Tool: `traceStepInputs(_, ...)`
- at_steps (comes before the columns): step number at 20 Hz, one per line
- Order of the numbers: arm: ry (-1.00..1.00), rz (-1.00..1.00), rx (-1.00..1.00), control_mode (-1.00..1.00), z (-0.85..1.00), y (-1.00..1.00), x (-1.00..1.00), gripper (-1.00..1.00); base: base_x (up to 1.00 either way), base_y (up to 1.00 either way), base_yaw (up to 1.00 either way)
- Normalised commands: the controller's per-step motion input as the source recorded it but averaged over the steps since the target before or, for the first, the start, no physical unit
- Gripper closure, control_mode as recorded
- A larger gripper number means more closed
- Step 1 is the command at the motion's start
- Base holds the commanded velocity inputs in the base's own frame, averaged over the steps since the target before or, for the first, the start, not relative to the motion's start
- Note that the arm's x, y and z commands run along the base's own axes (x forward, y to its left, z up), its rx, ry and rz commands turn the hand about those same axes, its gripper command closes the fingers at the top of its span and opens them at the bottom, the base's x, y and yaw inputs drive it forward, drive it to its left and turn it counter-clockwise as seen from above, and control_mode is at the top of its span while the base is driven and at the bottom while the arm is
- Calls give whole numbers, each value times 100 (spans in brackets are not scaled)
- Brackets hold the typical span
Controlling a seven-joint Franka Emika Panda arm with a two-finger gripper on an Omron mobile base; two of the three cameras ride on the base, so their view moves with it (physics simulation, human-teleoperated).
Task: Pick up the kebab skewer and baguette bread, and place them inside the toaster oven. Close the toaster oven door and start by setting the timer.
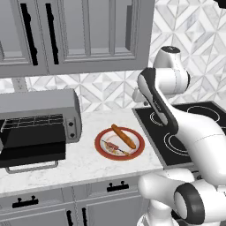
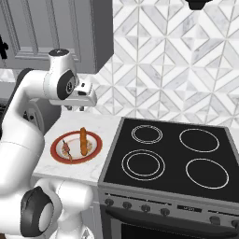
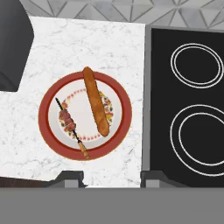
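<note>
A red-rimmed plate (image 1: 98, 145) (image 3: 43, 114) lies on the white marble counter between the toaster oven (image 1: 39, 103) and the stove. On it rest the golden baguette bread (image 1: 123, 136) (image 2: 83, 140) (image 3: 96, 101) and, to its left, the thin kebab skewer (image 1: 113, 147) (image 2: 68, 150) (image 3: 72, 127). The toaster oven door (image 1: 33, 151) hangs open and flat, showing the wire rack (image 1: 33, 121). My gripper (image 2: 75, 108) (image 3: 111, 178) hovers well above the plate, pointing down, open with nothing between its fingers.
A black cooktop (image 1: 190, 128) (image 2: 163, 154) (image 3: 188, 96) with ring burners borders the plate on the right. Grey wall cabinets (image 1: 75, 35) hang above the oven. Tiled backsplash runs behind. Bare counter lies around the plate.
</note>
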Motion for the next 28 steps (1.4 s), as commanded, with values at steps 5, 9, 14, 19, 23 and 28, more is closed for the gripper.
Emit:
traceStepInputs(5,0,0,0,100,0,0,0,-100,0,0,0)
traceStepInputs(9,0,0,0,100,0,0,0,-100,0,0,0)
traceStepInputs(14,0,0,0,100,0,0,0,-100,-1,27,0)
traceStepInputs(19,0,0,0,100,0,0,0,-100,0,64,0)
traceStepInputs(23,0,0,0,100,0,0,0,-100,0,42,0)
traceStepInputs(28,0,0,0,100,0,0,0,-100,0,45,0)
